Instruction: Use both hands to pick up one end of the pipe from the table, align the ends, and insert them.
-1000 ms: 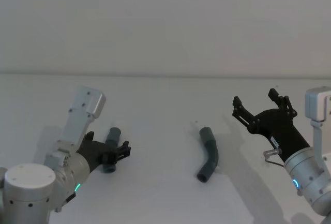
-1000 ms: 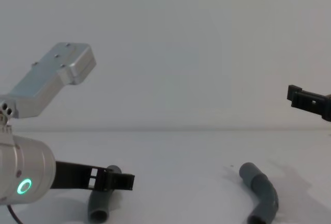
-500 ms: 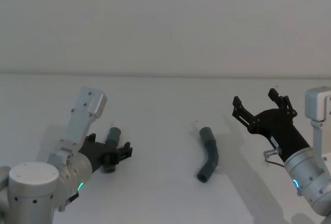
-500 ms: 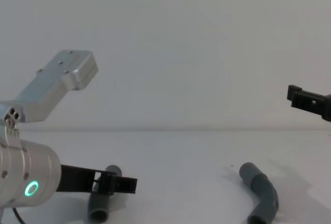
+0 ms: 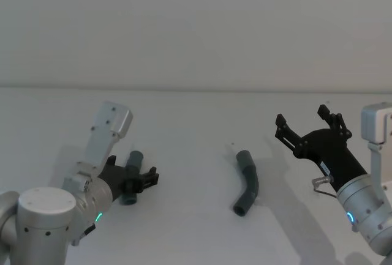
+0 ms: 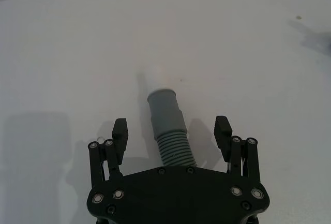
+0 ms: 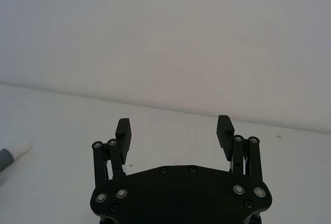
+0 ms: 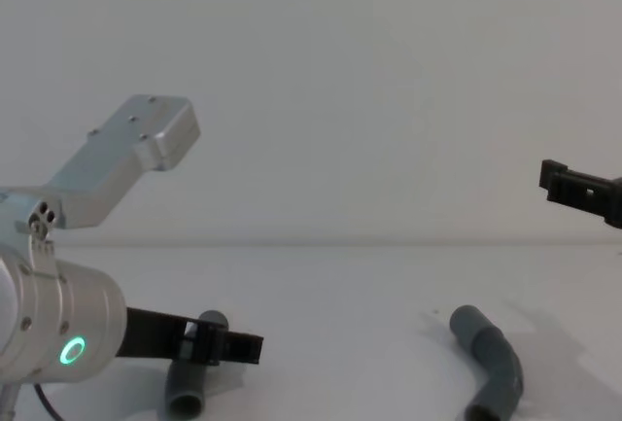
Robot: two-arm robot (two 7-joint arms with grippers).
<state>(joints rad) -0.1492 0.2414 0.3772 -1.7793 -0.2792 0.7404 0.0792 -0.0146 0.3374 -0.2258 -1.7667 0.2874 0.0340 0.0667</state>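
Two dark-grey ribbed hose pieces lie well apart on the white tabletop (image 5: pixel 184 124). In the head view the left piece (image 5: pixel 135 158) sits toward 8 o'clock, its smooth grey cuff (image 6: pixel 165 111) pointing away from the robot, with a pale stub at the cuff's far end. The left gripper (image 5: pixel 142 179) is low over this piece. In the left wrist view its fingers (image 6: pixel 120 131) are spread wide and stand on either side of the hose where cuff meets ribs, with a clear gap on each side, gripping nothing. The chest view shows the same gripper (image 8: pixel 228 345) level across the piece (image 8: pixel 185 387), just above the tabletop.

The bent right piece (image 5: pixel 247 182) rests toward 5 o'clock of the head view's centre, untouched, with one end toward 11 o'clock and the other toward 6 o'clock. The right gripper (image 5: pixel 301 118) hangs in the air at about 2 o'clock from it, well apart. Its fingers (image 7: pixel 223 128) are wide open and empty, and the piece's white-tipped end (image 7: pixel 15 149) shows at the edge of the right wrist view.
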